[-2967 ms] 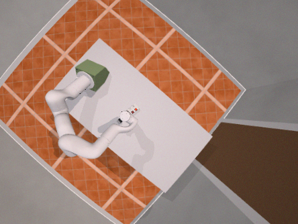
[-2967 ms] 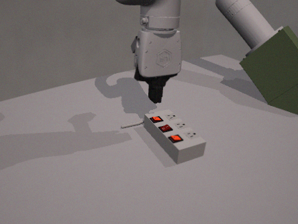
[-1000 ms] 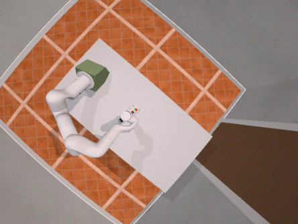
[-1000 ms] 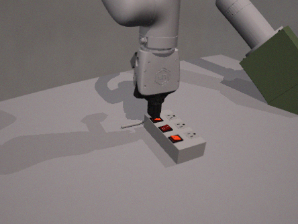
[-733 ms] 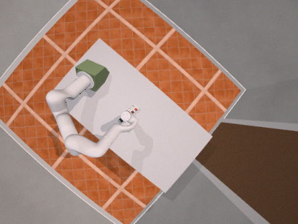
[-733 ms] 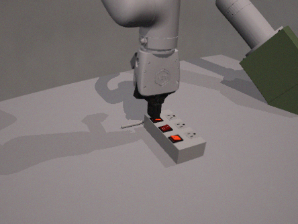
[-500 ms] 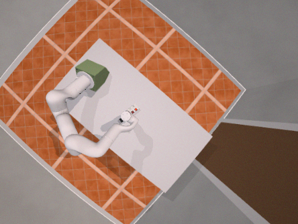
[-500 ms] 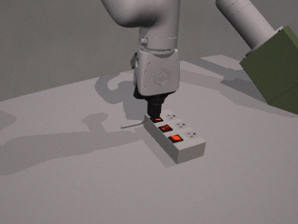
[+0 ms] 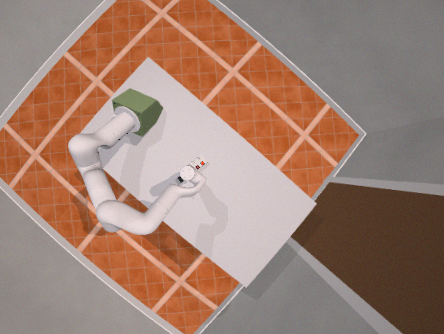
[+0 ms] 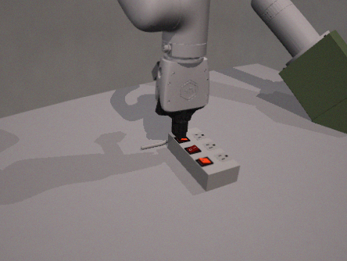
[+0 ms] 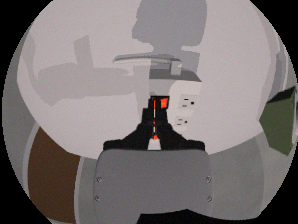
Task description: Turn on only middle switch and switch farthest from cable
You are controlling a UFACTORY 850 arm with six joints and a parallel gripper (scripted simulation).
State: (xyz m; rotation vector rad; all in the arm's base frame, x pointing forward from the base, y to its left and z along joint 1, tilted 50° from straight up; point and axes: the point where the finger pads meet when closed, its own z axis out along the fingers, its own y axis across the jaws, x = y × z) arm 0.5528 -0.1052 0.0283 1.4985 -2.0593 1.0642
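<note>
Empty, closed gripper [image 10: 180, 130], hexagon logo on its housing, presses the power strip's [image 10: 211, 172] cable-end switch [image 10: 182, 139]

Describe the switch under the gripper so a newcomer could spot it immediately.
On the grey table lies a pale power strip with three red switches in a row. The one meant is the end switch nearest the thin cable, directly under the shut gripper; it glows bright, unlike the darker middle switch.
</note>
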